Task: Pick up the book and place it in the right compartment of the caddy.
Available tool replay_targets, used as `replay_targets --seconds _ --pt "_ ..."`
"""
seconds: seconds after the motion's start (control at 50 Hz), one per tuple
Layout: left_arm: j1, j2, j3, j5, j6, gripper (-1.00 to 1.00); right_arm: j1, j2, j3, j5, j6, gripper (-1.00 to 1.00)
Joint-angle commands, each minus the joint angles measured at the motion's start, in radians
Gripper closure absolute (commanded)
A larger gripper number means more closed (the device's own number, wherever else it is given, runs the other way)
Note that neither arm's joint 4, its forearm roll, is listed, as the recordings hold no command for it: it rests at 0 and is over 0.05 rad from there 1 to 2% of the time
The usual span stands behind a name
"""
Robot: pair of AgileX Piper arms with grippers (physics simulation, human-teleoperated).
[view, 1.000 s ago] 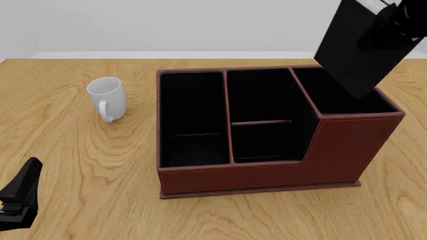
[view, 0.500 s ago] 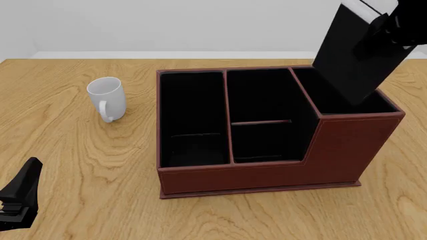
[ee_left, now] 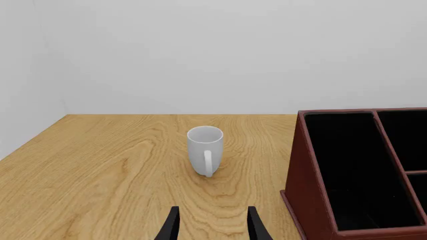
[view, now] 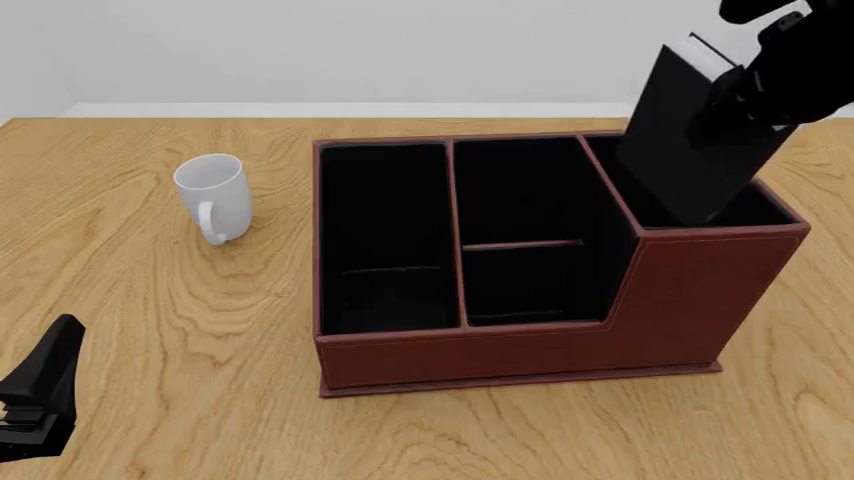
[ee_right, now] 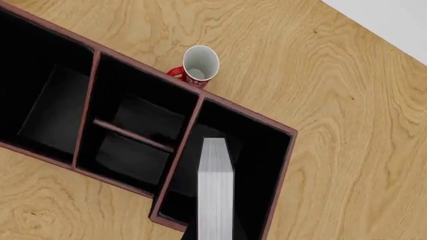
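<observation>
The black book [view: 694, 135] stands tilted, its lower end down inside the right compartment [ee_right: 263, 150] of the reddish-brown caddy [view: 534, 345]. Its upper end leans away to the right, and my right gripper [view: 750, 85] is shut on it there. Seen from the right wrist, the white page edges [ee_right: 215, 190] point straight down into that tall section. My left gripper [view: 40, 395] rests low at the table's near left, far from the caddy. Its fingers [ee_left: 257, 227] stand open with nothing between them.
A white mug [view: 214, 197] stands left of the caddy, handle toward me. A red mug [ee_right: 199, 65] sits against the caddy's outer wall in the right wrist view; the front view does not show it. The caddy's left and split middle sections hold nothing.
My right gripper has come down and a little left with the book. The book's lower end has sunk deeper into the right compartment. The left arm has not moved.
</observation>
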Motion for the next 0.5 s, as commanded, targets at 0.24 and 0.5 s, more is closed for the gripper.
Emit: replay_targets --seconds 0.24,0.5 --pt "0.0 0.0 0.0 0.0 0.0 -1.0 -0.019 0.008 0.065 -0.072 0.039 1.0" --pt "0.0 0.0 0.0 0.0 0.0 -1.0 -0.033 0.016 0.102 -0.102 0.045 1.0"
